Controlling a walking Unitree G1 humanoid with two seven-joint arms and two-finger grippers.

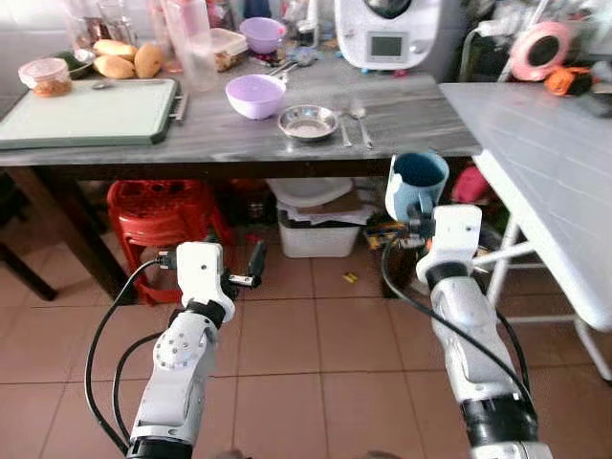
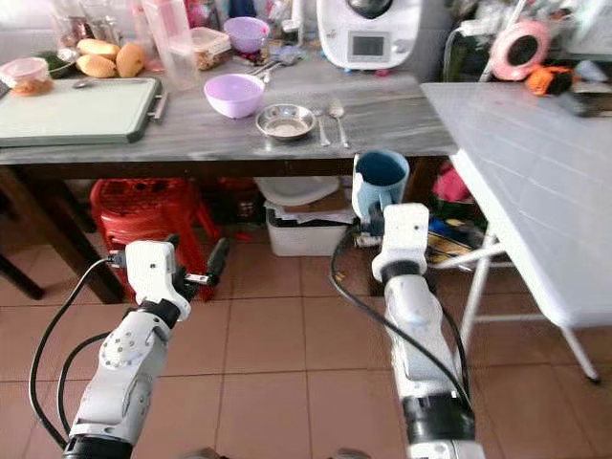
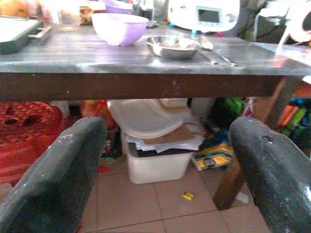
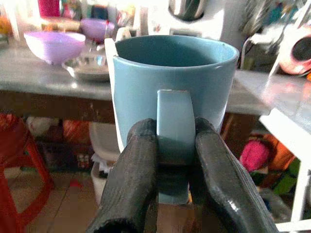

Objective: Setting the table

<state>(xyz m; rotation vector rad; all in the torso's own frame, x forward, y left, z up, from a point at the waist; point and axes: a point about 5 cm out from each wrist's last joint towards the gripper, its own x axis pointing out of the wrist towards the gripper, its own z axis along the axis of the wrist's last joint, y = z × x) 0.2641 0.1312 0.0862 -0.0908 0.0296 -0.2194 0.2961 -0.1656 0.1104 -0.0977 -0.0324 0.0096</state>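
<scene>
My right gripper [image 1: 413, 222] is shut on the handle of a light blue mug [image 1: 417, 182], holding it upright in front of the grey table's [image 1: 411, 120] front edge, above the tabletop's height. In the right wrist view the two fingers [image 4: 136, 179] pinch the mug's [image 4: 170, 77] handle. On the table stand a purple bowl [image 1: 255, 96], a small steel bowl [image 1: 308, 122] and a spoon and fork [image 1: 356, 122]. My left gripper [image 1: 251, 273] is open and empty, a little above tabletop height in front of the table.
A green cutting board [image 1: 91, 113] lies on the table's left part, with bread rolls [image 1: 120, 59], containers and a white appliance [image 1: 387, 33] behind. A white folding table [image 1: 550, 163] stands at right. Under the table sit a red stool [image 1: 158, 215] and a white bin [image 1: 316, 234].
</scene>
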